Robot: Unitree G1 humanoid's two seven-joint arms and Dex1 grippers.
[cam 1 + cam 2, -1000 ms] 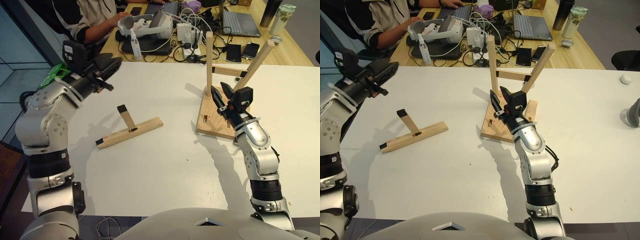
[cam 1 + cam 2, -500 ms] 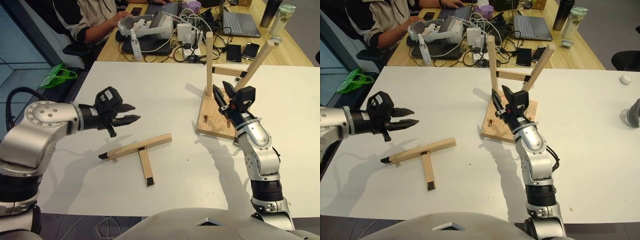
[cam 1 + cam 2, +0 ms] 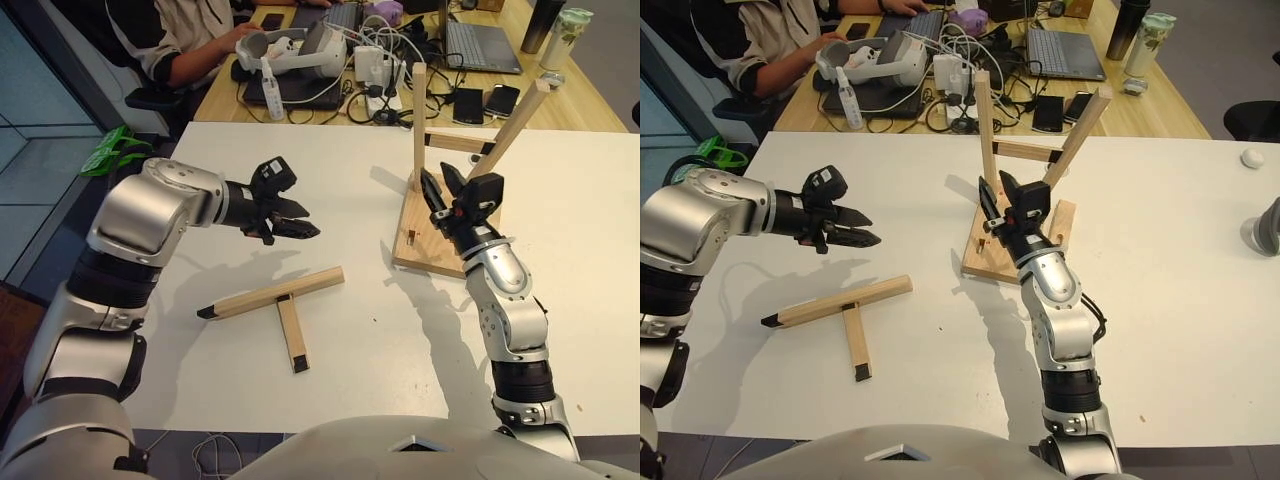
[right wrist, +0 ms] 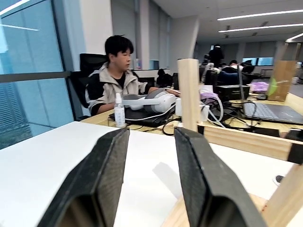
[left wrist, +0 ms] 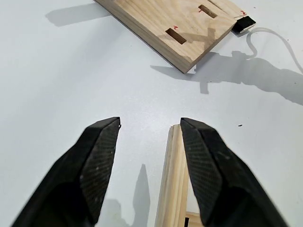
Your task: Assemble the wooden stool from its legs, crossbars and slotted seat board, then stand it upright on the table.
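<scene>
A T-shaped piece, a wooden leg (image 3: 270, 292) with a short crossbar (image 3: 292, 335) joined to it, lies flat on the white table (image 3: 330, 370) left of centre. My left gripper (image 3: 303, 229) hovers open just above and behind it; its fingers (image 5: 99, 161) frame the leg's end (image 5: 173, 189). The slotted seat board (image 3: 432, 245) lies right of centre with two legs (image 3: 419, 125) and a crossbar (image 3: 455, 142) standing up from it. My right gripper (image 3: 436, 187) is open just over the board's near side, by the upright leg (image 4: 188, 94).
A wooden desk (image 3: 590, 105) behind the table holds a headset (image 3: 290, 50), cables, phones, a laptop and bottles. A person sits at its left end. A grey object (image 3: 1268, 225) lies at the table's far right.
My left gripper has moved right and farther back, now above the T-piece. The T-piece has not moved in the last half second, and the right gripper has barely moved.
</scene>
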